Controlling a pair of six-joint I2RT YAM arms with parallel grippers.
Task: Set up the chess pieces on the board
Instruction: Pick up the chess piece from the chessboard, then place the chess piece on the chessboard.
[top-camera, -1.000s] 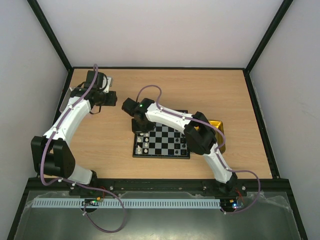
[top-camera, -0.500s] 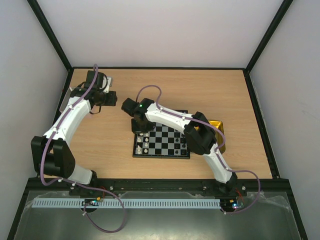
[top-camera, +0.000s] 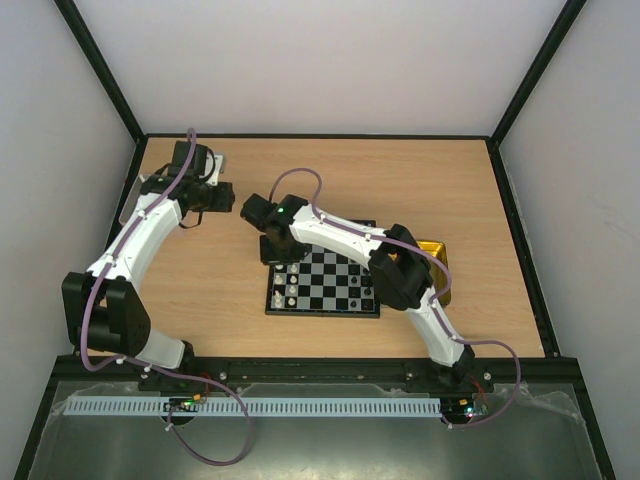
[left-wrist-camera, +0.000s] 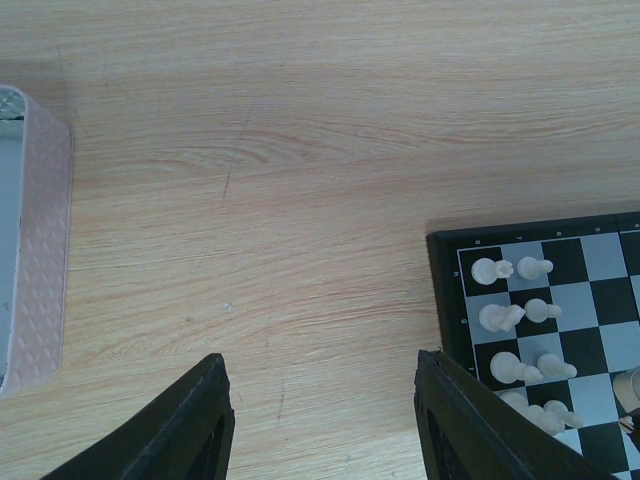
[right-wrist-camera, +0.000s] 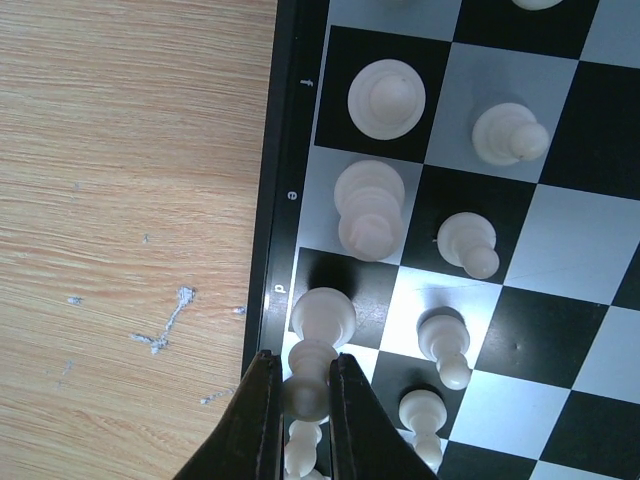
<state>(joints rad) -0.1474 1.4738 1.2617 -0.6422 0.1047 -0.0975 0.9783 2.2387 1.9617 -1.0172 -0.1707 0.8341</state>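
Placement step. My right end effector (right-wrist-camera: 298, 400) pinches a white piece (right-wrist-camera: 322, 320) on an edge-row square of the board (right-wrist-camera: 285, 150). My left end effector (left-wrist-camera: 320, 420) hangs half-spread and empty above the counter (left-wrist-camera: 300, 150). Next, I judge: seat it upright, release gently.
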